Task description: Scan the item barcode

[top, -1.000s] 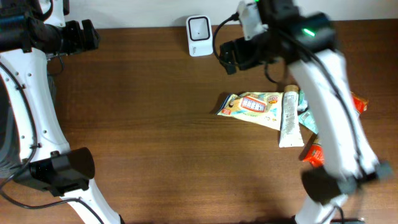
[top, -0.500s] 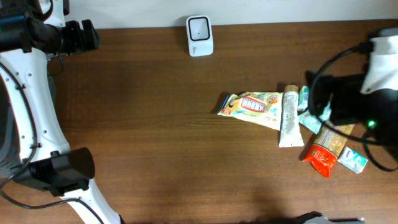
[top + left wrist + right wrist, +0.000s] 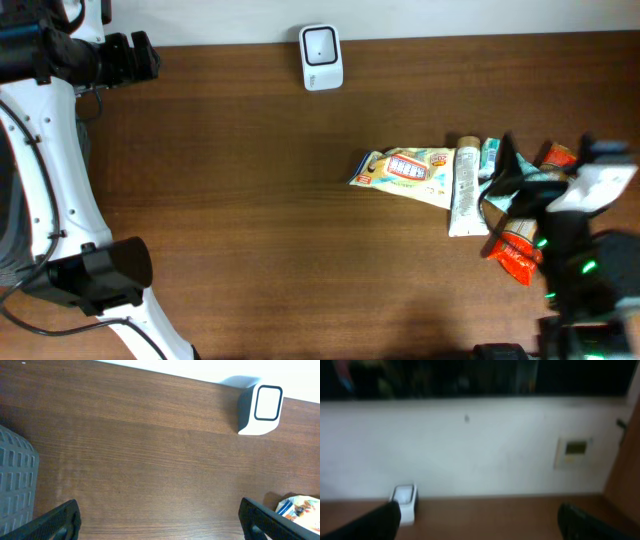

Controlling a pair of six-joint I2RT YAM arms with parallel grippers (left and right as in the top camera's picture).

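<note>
The white barcode scanner (image 3: 321, 57) stands at the table's back edge, also visible as the scanner (image 3: 261, 409) and, blurred, the scanner (image 3: 403, 502). A pile of items lies at the right: a yellow snack packet (image 3: 405, 168), a white tube (image 3: 466, 190), a red packet (image 3: 517, 252) and a teal item (image 3: 489, 155). My right gripper (image 3: 500, 178) hovers open above the pile's right part, holding nothing; its wrist view faces the back wall, gripper (image 3: 480, 527) empty. My left gripper (image 3: 135, 58) is open at the far back left, gripper (image 3: 162, 522) over bare wood.
A grey ribbed basket (image 3: 15, 485) shows at the left edge of the left wrist view. A corner of the snack packet (image 3: 300, 510) shows at its lower right. An orange packet (image 3: 557, 155) lies behind the right arm. The white wall runs along the back.
The right arm swung from beside the scanner at the back out to the right and down to the front right, over the pile. The left arm has not moved.
</note>
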